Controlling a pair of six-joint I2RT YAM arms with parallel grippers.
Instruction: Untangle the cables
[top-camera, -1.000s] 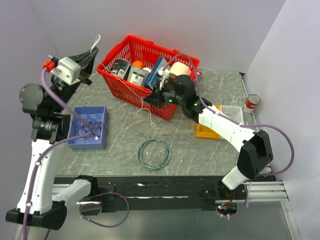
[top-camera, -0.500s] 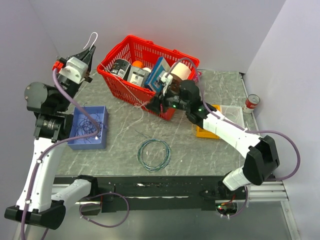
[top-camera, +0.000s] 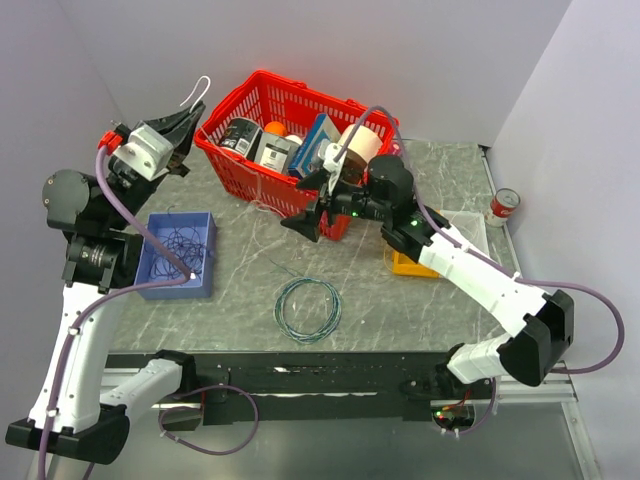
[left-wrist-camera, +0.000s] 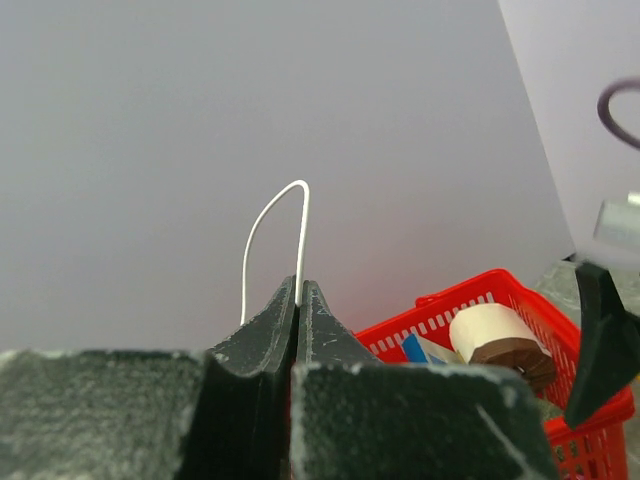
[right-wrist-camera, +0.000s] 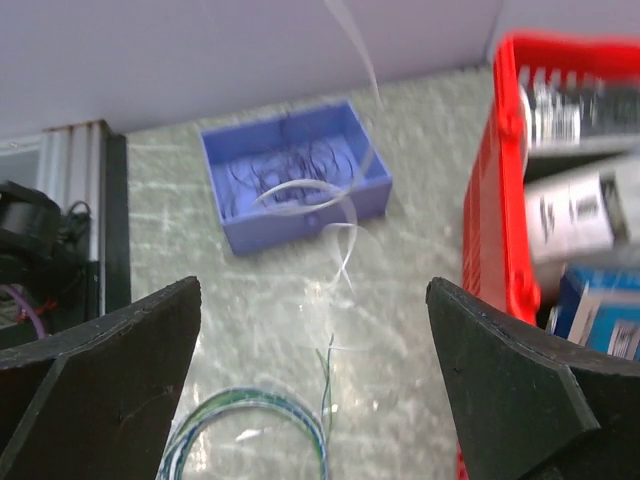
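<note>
So the left gripper (top-camera: 193, 115) sits up high, just left of the basket (top-camera: 262, 78), with a wire loop (left-wrist-camera: 299, 184) poking out past its tips. Below it, nearer the bases, is the tray (top-camera: 160, 288) with loose wires (top-camera: 185, 248) in it. The right gripper (top-camera: 308, 204) hangs by the basket's near side, the tray out ahead of it and the coiled cable ring (top-camera: 308, 308) on the table below it.
</note>
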